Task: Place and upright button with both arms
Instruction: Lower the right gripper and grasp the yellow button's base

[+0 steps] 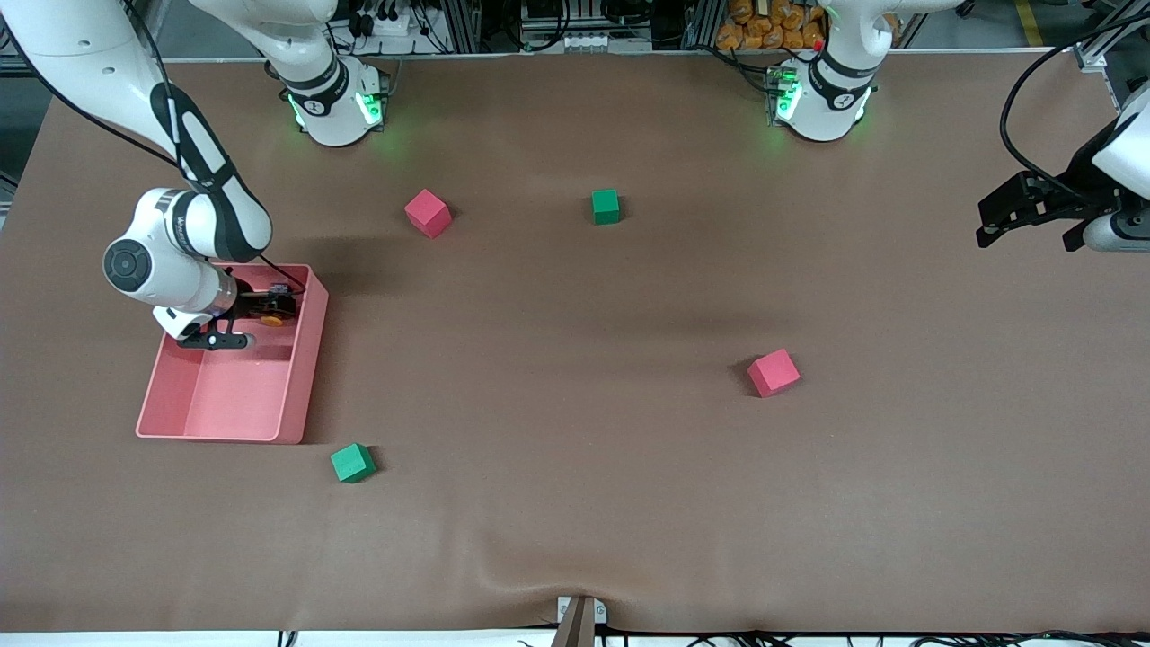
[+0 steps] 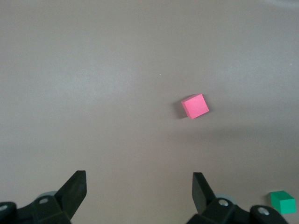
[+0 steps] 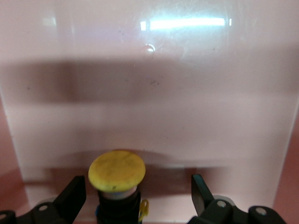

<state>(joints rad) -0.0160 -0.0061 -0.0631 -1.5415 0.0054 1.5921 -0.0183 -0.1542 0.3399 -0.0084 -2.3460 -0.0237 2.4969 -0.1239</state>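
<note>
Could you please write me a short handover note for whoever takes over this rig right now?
Right pincer: open, down inside the pink bin at the right arm's end of the table, its fingers on either side of the button, not yet closed on it.
Left pincer: open, empty, waiting above bare table at the left arm's end; a pink cube and a green cube lie on the table in its wrist view.
Done: the right arm has reached the button.
Left: grip the button, lift it from the bin, and set it upright on the table using both arms.
</note>
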